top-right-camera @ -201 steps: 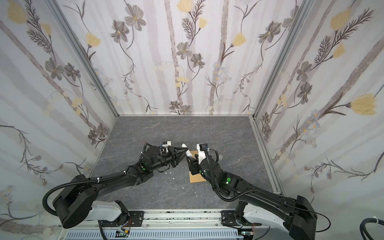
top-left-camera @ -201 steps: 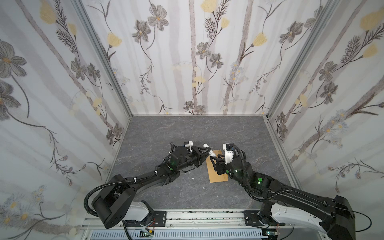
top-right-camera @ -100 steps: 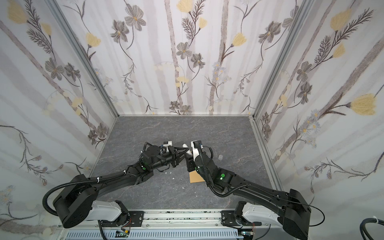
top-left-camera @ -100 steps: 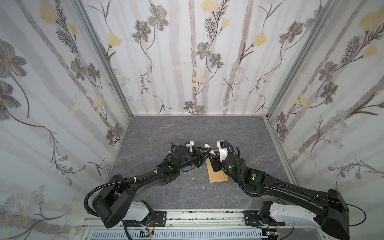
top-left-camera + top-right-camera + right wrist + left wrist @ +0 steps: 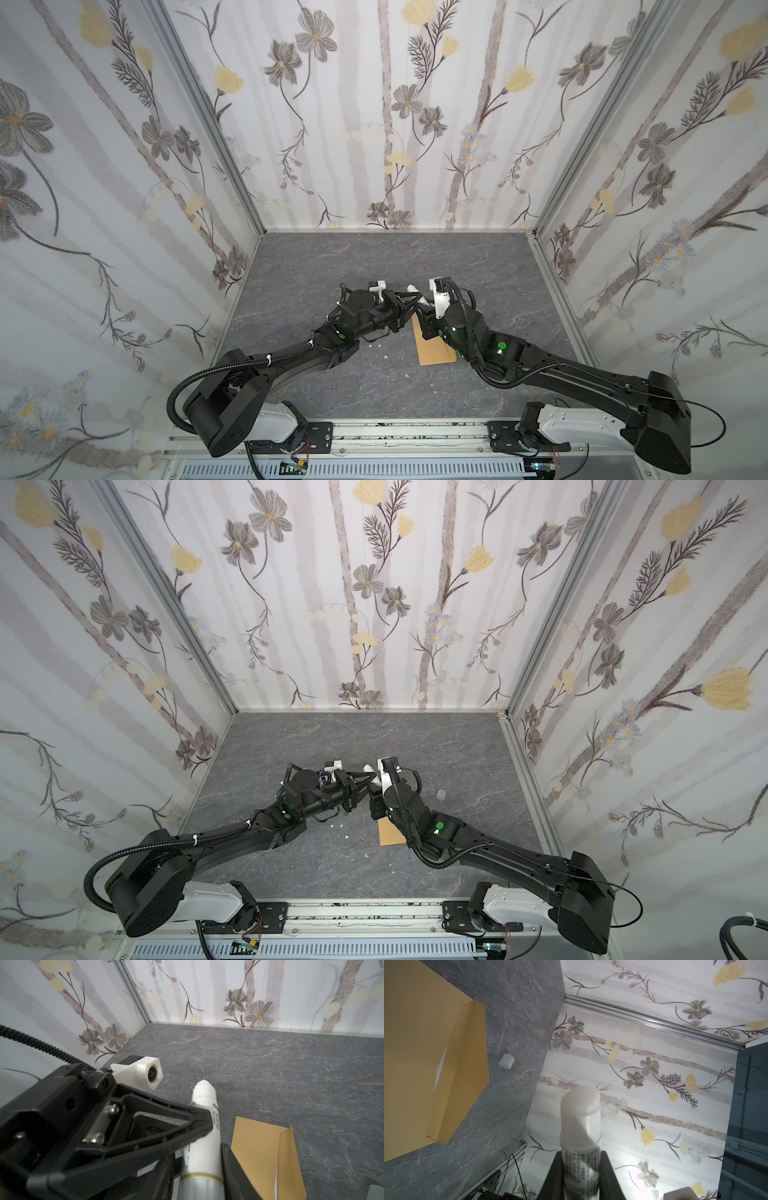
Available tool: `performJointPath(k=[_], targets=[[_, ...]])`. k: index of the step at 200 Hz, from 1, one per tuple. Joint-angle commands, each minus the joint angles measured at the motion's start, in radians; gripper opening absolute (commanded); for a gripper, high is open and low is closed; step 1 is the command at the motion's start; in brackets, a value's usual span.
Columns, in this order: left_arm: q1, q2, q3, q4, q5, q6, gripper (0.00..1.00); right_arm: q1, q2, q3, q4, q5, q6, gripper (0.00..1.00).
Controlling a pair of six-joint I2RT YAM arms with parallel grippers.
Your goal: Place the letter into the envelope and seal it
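We hold the uncapped glue stick pinched in the left gripper, its tip clear of the table. The right gripper brackets the stick's silver base; we cannot tell whether it bites yet. To do this well, we judge, we close squarely on the base, keep the left pinch firm and turn only enough to raise glue. The envelope lies flat between the 2 arms with its flap open. The letter shows as a white sliver at its mouth, and the cap sits near it. Against 1 second ago, the right gripper has moved in leftward to the stick; the envelope has not shifted.
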Motion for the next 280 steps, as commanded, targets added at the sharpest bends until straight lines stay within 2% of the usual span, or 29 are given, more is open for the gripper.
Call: performJointPath(k=[1,40,90,104,134,196,202,230,253,280], targets=[[-0.005,-0.005,0.008,0.038,0.058,-0.004,0.0,-0.002,0.013,0.018,0.034,0.002,-0.012,0.35],[-0.007,-0.005,0.004,0.038,0.059,-0.006,0.0,-0.005,0.01,0.022,0.033,0.002,-0.013,0.27],[-0.009,-0.001,0.006,0.037,0.062,-0.003,0.0,-0.009,0.002,0.021,0.032,-0.01,-0.005,0.31],[-0.011,0.001,0.008,0.038,0.063,-0.004,0.0,-0.009,0.004,0.022,0.035,-0.017,0.0,0.25],[-0.012,0.006,0.009,0.038,0.064,0.0,0.0,-0.009,0.012,0.025,0.036,-0.039,0.002,0.0],[-0.012,0.023,0.025,0.038,0.061,0.045,0.0,-0.009,-0.013,0.016,0.029,-0.071,0.032,0.0],[-0.011,0.024,0.025,0.038,0.06,0.05,0.07,-0.009,-0.018,0.015,0.027,-0.073,0.036,0.0],[-0.009,0.023,0.029,0.028,0.048,0.088,0.29,-0.017,-0.043,0.013,0.006,-0.078,0.06,0.0],[-0.009,0.008,0.057,-0.043,0.033,0.166,0.33,-0.048,-0.061,0.016,-0.036,-0.105,0.111,0.0],[-0.008,-0.03,0.103,-0.203,0.001,0.273,0.36,-0.083,-0.103,-0.001,-0.064,-0.127,0.169,0.0]])
